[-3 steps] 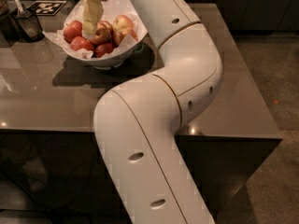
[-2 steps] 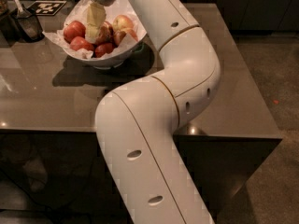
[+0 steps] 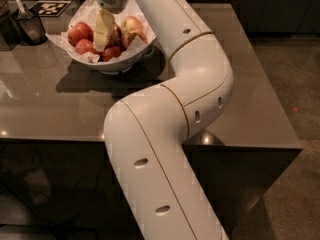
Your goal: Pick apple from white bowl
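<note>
Grey-brown glossy counter (image 3: 50, 101) fills most of the view, with dark cabinets behind it and speckled floor off to the right. The bowl (image 3: 123, 63) sits near the counter's far left corner, lined with crumpled paper (image 3: 58, 37) that spills over its left rim.

The white arm (image 3: 200, 84) rises from the bottom edge in front of the bowl. It bends at a thick elbow well to the bowl's right, then slants back up and left until its wrist hangs over the bowl. From there the hand (image 3: 101, 44) points straight down into the bowl, its tip low among the fruit, left of the bowl's centre. Whether it is clenched or released cannot be told, and no fruit is visibly lifted.

The apple (image 3: 120, 35) lies in the bowl just right of the hand. Its left side is covered by the hand and the rest is in shadow. Other apples crowd around it, and some are partly hidden.

Left of the bowl stands a dark cup (image 3: 31, 27) holding a utensil, and a black-and-white tag (image 3: 51, 7) lies behind it. The picture's top edge cuts off the wrist.
</note>
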### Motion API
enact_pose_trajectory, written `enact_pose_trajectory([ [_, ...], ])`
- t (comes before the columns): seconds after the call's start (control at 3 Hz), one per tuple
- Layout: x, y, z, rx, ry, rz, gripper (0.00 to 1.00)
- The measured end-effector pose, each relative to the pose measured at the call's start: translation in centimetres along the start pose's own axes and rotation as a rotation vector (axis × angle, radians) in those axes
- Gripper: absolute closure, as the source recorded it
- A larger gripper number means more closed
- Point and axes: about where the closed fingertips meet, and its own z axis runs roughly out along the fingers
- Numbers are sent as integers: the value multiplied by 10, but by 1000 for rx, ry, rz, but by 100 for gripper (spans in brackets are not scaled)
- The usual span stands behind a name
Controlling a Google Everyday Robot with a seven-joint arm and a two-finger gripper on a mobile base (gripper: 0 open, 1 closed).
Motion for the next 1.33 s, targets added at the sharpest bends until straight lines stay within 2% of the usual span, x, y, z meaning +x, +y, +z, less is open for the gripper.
enact_pose_trajectory([
  [0.67, 0, 0, 0, 0, 0, 0, 34],
  [1.0, -7, -5, 4, 17, -27, -17, 53],
  [1.33, -10, -6, 7, 19, -32, -40, 50],
])
